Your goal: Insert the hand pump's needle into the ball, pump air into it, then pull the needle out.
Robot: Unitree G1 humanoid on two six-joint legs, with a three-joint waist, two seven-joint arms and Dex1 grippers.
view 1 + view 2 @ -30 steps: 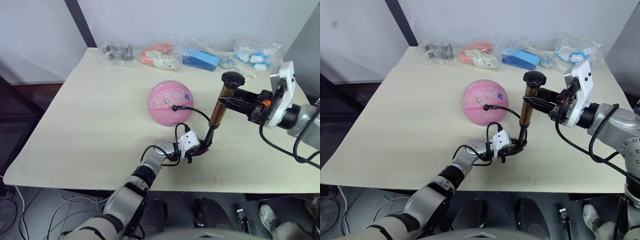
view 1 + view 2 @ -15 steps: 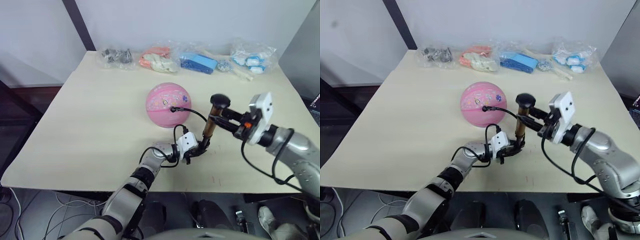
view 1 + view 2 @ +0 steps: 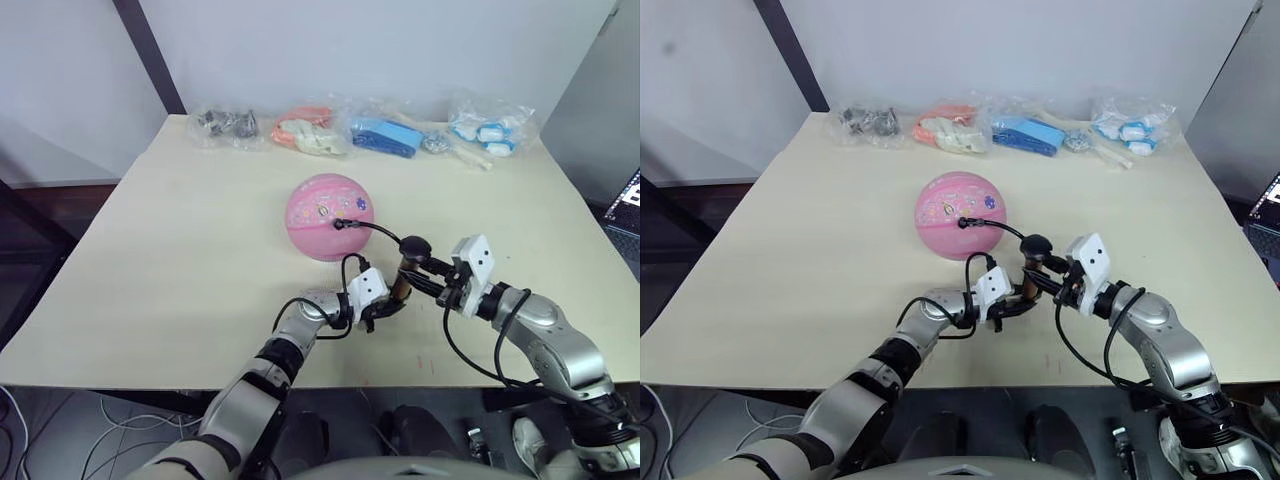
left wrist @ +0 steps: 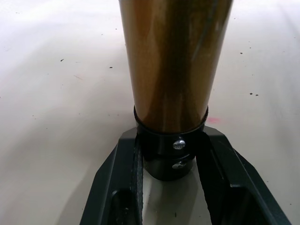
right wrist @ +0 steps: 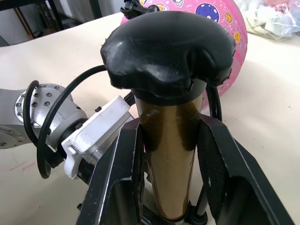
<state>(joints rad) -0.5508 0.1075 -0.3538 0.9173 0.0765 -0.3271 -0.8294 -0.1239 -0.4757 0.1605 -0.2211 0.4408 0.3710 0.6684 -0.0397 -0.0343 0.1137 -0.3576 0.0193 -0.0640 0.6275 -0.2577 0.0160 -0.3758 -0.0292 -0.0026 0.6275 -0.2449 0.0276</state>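
Right wrist view: right gripper [image 5: 169, 187] clamps hand pump [image 5: 171, 154] barrel just under knob. Left gripper [image 4: 171, 180] pinches its base cap on table [image 3: 180, 240]. Keep your stroke along upright axis. Ball [image 3: 330, 216] sits beyond, needle [image 3: 340, 224] seated in it.

No legible text, seemingly, on anything.

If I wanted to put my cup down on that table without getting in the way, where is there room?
The left side of the table is bare, from the bags along the far edge to the near edge. The right side past the right hand is bare too. It is crowded around the ball and pump.
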